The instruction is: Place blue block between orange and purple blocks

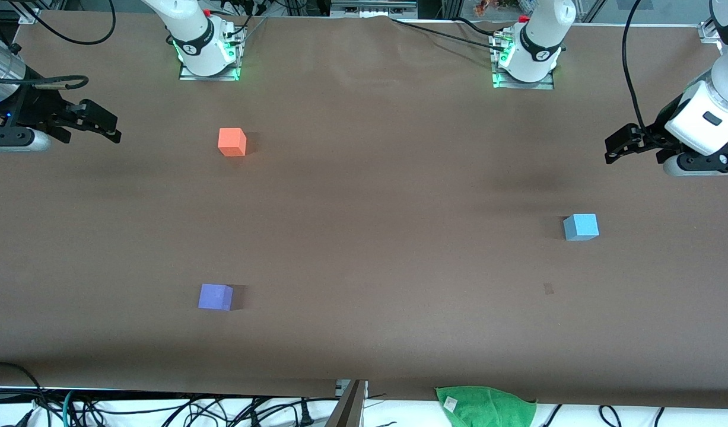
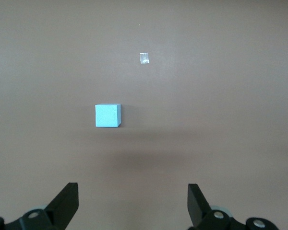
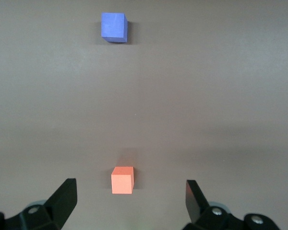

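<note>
The blue block (image 1: 581,227) (image 2: 107,115) lies on the brown table toward the left arm's end. The orange block (image 1: 232,142) (image 3: 122,179) sits toward the right arm's end, close to that arm's base. The purple block (image 1: 215,296) (image 3: 114,26) lies nearer the front camera than the orange one, with a wide bare gap between them. My left gripper (image 1: 619,145) (image 2: 133,191) hangs open and empty over bare table at its own end, apart from the blue block. My right gripper (image 1: 105,121) (image 3: 131,189) hangs open and empty at the other end, clear of the orange block.
A green cloth (image 1: 485,403) lies at the table's edge nearest the front camera. A small pale mark (image 1: 548,289) (image 2: 144,58) shows on the table near the blue block. The arm bases (image 1: 208,53) (image 1: 527,59) stand along the top edge, with cables around.
</note>
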Motion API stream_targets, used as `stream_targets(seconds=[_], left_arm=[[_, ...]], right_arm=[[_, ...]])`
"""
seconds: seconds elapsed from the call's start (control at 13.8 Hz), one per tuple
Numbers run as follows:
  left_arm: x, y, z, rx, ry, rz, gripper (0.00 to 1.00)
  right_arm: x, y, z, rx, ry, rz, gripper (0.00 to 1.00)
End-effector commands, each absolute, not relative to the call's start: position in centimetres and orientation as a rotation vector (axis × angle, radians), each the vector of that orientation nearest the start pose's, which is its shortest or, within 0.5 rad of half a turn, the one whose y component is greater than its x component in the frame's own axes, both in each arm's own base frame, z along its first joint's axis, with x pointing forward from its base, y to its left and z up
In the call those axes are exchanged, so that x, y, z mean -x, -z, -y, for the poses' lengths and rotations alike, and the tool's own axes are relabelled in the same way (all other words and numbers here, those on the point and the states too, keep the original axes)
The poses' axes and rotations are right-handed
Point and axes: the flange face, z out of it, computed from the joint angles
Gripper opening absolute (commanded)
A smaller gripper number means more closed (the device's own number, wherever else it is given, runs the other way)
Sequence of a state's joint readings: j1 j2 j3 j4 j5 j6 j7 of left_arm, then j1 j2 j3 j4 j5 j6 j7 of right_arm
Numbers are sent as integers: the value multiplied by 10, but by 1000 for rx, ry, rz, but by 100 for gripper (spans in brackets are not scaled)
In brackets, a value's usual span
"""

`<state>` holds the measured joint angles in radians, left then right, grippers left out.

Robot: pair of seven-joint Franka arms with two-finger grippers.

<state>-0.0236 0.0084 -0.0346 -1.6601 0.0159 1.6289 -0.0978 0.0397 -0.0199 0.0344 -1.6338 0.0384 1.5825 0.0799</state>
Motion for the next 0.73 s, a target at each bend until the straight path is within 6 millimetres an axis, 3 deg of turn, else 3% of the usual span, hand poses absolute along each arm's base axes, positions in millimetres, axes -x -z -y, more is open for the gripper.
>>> stream_targets(seconds=[0.0,0.65], left_arm=[[-555,-582,29,3124,-82,68,100],[-552,-579,31,3117,-127,66,100]], right_arm=[[-548,-612,-41,3115,-51,-5,100],[-548,-611,-41,3116,-58,-5,100]])
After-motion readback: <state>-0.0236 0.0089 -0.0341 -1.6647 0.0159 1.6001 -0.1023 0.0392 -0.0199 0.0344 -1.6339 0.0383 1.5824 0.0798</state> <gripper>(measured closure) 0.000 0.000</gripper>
